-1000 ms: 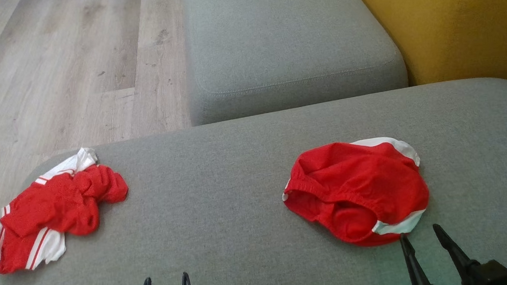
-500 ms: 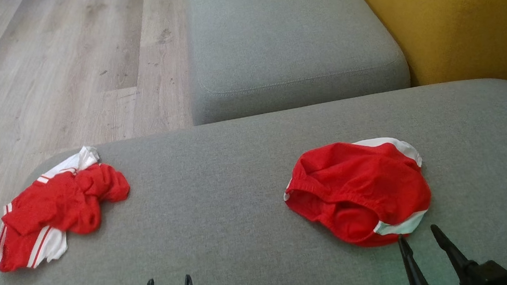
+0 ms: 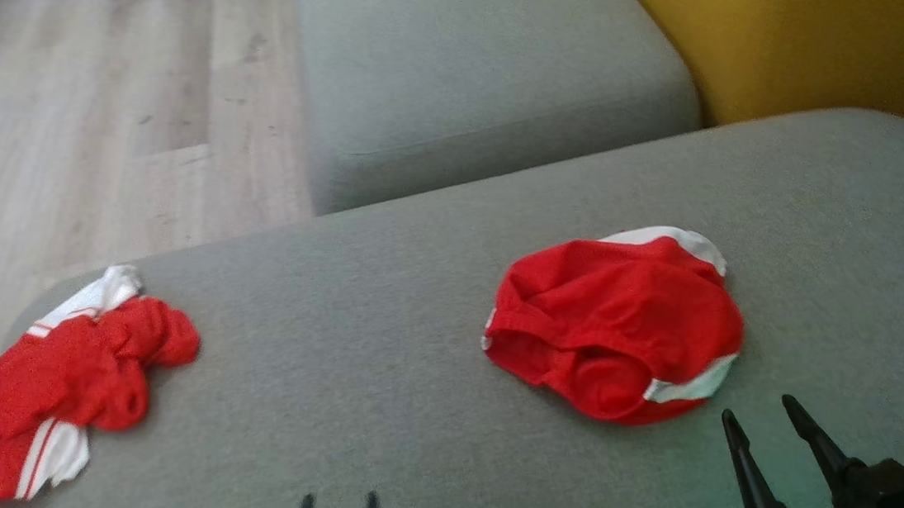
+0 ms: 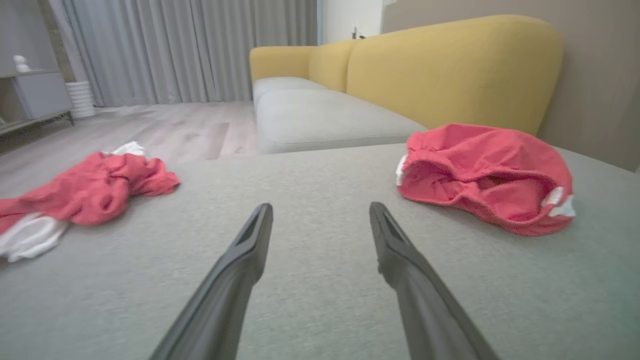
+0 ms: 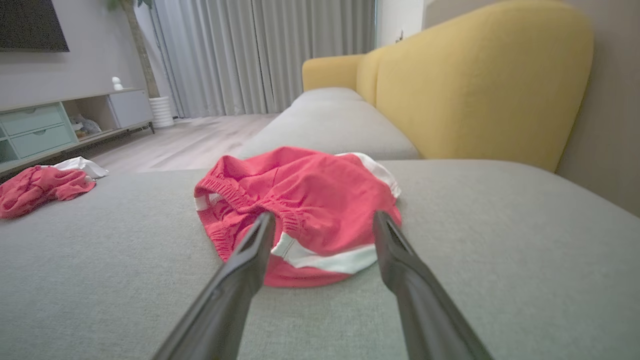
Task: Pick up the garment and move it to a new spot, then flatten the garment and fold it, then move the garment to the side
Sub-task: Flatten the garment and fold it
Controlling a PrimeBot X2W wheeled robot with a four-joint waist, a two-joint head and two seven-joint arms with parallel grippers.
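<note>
Head view, blurred: left hand and right hand gape empty, right seemingly just beside the garment.

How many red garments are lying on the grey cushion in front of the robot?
2. The left garment lies crumpled at the cushion edge; the right garment lies bunched just ahead of the right pincer. None seems hidden.

The left end effector hovers low, its two dark fingers spread apart and empty. The right end effector is likewise parted, gripping nothing.
</note>
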